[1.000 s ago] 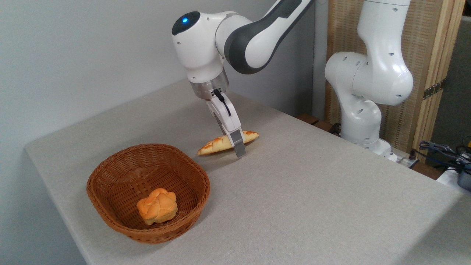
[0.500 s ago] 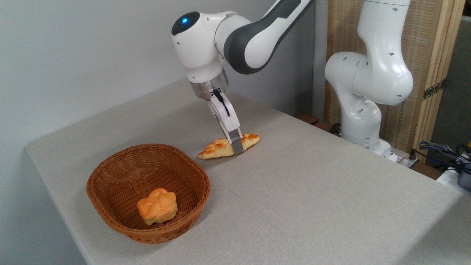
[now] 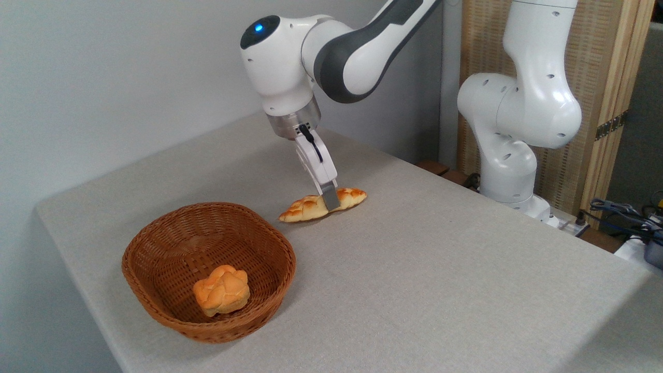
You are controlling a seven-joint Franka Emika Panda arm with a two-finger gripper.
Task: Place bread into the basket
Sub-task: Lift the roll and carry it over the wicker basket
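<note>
Here, the basket sits at the table's near-left corner, at about eight o'clock from the bread, with a small round bun lying inside it toward its front wall. The basket's left rim is close to the table's left edge; bare cloth separates its far rim from the bread. The white arm reaches in from one o'clock, its wrist bent down and its gripper slanting toward five o'clock onto the loaf's middle. Only the near finger shows, across the loaf's front, so whether the jaws are clamped cannot be told. Wide open tabletop spreads from the loaf toward four o'clock. The bread is long, pointed, pale golden with browned braided bumps, lying on the cloth.
</note>
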